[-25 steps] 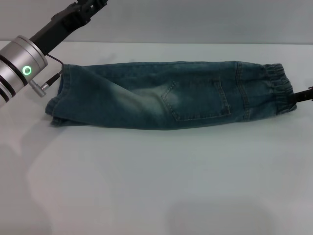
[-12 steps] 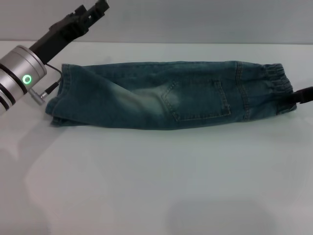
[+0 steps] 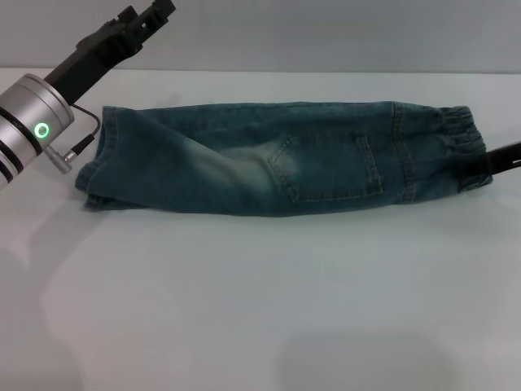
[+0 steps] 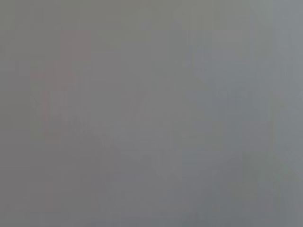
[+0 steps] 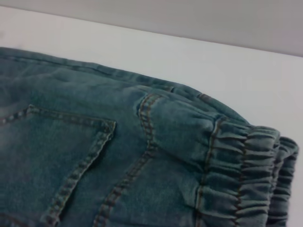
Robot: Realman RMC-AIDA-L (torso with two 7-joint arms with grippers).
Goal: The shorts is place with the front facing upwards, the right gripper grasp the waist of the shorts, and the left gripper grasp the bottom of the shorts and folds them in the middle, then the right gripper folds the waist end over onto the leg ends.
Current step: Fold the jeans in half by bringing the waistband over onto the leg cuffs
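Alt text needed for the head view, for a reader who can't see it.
Denim shorts lie folded lengthwise on a white table, ruffled waist toward the right. The right gripper touches the waistband; the left gripper is raised beyond the leg ends.

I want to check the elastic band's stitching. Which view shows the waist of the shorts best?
The right wrist view: the waist of the shorts fills its corner, with ruffles and orange stitching clear. The head view shows it only small, at the far right edge of the shorts, beside the right claw. The left wrist view shows none of it.

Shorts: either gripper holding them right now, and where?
Left gripper holds nothing, raised clear of the shorts. Right gripper is at the waist; an actual grasp cannot be told.
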